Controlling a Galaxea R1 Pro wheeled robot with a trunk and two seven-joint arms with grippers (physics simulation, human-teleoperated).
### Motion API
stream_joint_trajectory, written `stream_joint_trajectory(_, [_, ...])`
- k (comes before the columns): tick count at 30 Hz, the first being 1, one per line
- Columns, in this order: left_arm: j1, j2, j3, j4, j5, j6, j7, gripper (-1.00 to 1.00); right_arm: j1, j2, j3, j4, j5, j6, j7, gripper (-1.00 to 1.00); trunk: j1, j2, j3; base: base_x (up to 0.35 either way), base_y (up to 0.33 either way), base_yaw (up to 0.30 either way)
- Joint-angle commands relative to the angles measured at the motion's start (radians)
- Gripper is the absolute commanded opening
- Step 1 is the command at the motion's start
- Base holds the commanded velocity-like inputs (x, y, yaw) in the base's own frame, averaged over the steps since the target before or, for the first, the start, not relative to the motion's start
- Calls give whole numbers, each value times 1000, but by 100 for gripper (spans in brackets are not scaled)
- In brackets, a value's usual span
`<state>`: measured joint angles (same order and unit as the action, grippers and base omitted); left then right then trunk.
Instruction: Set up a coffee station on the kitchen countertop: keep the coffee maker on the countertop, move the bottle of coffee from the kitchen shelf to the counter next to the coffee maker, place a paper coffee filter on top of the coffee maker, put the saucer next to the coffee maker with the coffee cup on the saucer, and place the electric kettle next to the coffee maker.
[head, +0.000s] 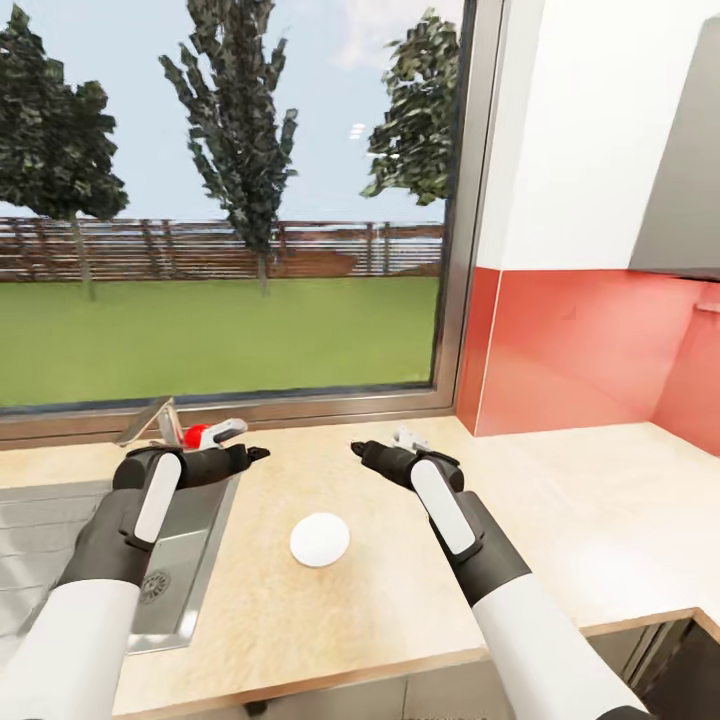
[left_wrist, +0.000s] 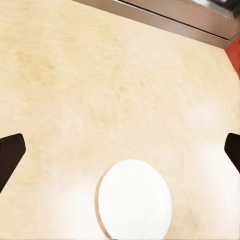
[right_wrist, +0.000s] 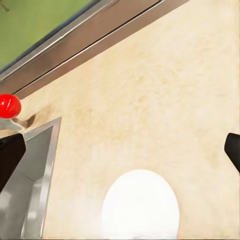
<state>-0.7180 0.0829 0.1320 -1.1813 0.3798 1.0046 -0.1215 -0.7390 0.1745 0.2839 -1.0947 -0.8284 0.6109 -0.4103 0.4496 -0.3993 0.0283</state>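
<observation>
- Here, window (head: 220, 200): large, behind the countertop, showing lawn, fence and trees.
- Countertop (head: 560, 520): light wood-look, red backsplash at its right rear.
- Sink (head: 190, 560): steel, set into the countertop at left, under the left arm.
- Left gripper (head: 255, 455): over the countertop near the sink, fingers spread, holding nothing.
- Right gripper (head: 358, 449): facing the left one, fingers spread, holding nothing.
- Saucer (head: 320, 539): white, flat on the countertop, between both grippers and nearer the front edge.
- Red knob (head: 196, 435): behind the sink.

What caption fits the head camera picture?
Both open grippers, left and right, hover above the saucer on the countertop.
</observation>
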Motion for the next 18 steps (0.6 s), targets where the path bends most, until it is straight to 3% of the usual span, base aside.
stream_joint_trajectory(1, [0,0,2,5,-9,4,-10,100,-1,0,1,-1,-10,12,-10,100,0,-1,0,0,0,-282])
stream_joint_trajectory(7, [0,0,4,34,-7,5,-15,100,1,0,3,2,-14,35,-9,100,0,-1,0,0,0,-282])
stream_joint_trajectory(10, [-1,2,5,43,-8,6,-45,100,1,0,7,2,-42,65,-7,100,0,-1,0,0,0,-282])
stream_joint_trajectory(15, [-3,53,4,109,-9,7,-163,100,4,0,20,3,-163,222,-6,100,0,-1,0,0,0,-184])
stream_joint_trajectory(18, [-4,101,5,190,-9,8,-255,100,7,0,26,7,-237,291,-6,100,0,-1,0,0,0,-40])
